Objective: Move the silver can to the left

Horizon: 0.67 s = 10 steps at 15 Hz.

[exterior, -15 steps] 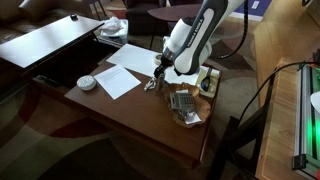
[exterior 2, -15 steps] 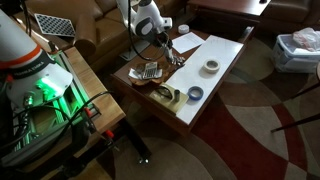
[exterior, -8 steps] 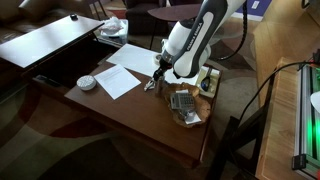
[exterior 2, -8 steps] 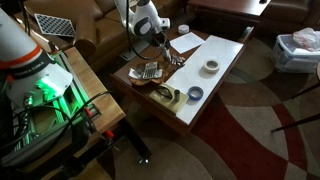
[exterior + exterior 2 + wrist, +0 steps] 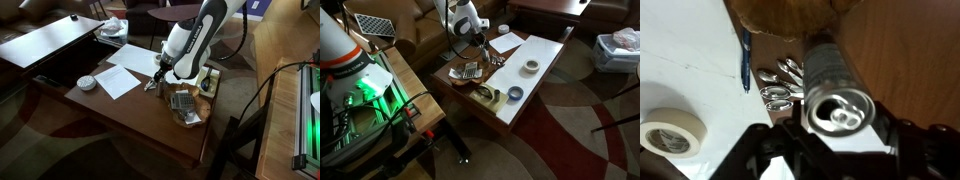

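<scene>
The silver can (image 5: 840, 108) fills the middle of the wrist view, its top with the pull tab facing the camera. My gripper (image 5: 838, 138) has its dark fingers on both sides of the can and is opening. In both exterior views the gripper (image 5: 159, 72) (image 5: 482, 40) hangs over the brown table (image 5: 130, 115), beside the white paper (image 5: 126, 74). The can itself is visible there too.
Metal spoons (image 5: 780, 84), a blue pen (image 5: 745, 60) and a masking tape roll (image 5: 670, 135) lie near the can. A grey keypad-like object (image 5: 182, 102) and a white roll (image 5: 87, 82) sit on the table. Two tape rolls (image 5: 531, 67) (image 5: 515, 94) lie on a white board.
The gripper has shifted slightly across the table; everything else is unmoved.
</scene>
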{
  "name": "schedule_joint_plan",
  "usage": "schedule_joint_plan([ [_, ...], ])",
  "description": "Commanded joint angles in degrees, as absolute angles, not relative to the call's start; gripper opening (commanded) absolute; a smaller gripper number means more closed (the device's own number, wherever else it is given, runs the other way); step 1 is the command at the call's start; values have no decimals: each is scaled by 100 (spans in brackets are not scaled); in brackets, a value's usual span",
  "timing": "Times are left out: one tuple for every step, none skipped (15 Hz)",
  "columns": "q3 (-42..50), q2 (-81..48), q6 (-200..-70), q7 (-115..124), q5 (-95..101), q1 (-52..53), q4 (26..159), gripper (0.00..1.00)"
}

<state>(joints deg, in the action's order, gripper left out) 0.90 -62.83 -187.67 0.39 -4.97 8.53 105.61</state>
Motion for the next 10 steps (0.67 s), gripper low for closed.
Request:
schedule_joint_plan([
  [162, -6392, -18604, 227, -498, 943, 10412, 99],
  [157, -6384, -18592, 245, -500, 940, 10410, 100],
  [134, -6343, -18587, 261, -503, 919, 10424, 100],
  [79, -6288, -18578, 272, -503, 869, 10433, 100],
  [-53, -6149, -18582, 294, -508, 763, 10501, 100],
  [-306, -5907, -18535, 315, -500, 546, 10630, 100],
  [-636, -5696, -18551, 316, -463, 250, 10743, 100],
  [-967, -5433, -18732, 347, -467, -71, 10910, 100],
  [-1164, -5249, -18874, 415, -503, -253, 11007, 100],
  [-1375, -5011, -19085, 446, -513, -502, 11164, 100],
])
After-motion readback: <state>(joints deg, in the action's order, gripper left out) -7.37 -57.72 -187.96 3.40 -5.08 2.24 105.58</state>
